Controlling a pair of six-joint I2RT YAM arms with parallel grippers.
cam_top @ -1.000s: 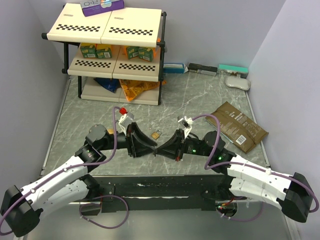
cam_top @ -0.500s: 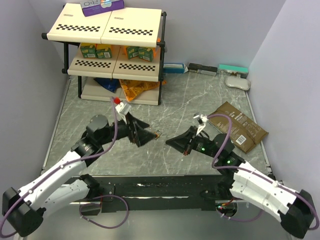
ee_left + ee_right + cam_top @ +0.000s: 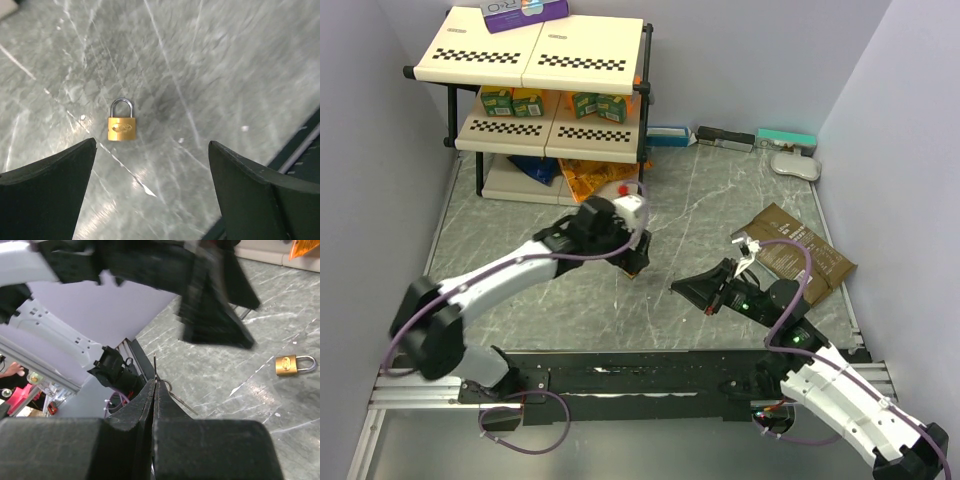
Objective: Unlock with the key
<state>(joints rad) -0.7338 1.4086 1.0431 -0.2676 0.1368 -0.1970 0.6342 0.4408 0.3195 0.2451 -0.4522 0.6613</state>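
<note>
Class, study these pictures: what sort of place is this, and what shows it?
Probably a robotics test cell: the left arm and right arm on a walled-in table, with a stocked shelf rack.

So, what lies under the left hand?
A small brass padlock lies flat on the grey table, below the open left hand. From above, the hand largely covers it.

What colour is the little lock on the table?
The lock is shiny gold with a silver loop; the left wrist view shows it best.
</note>
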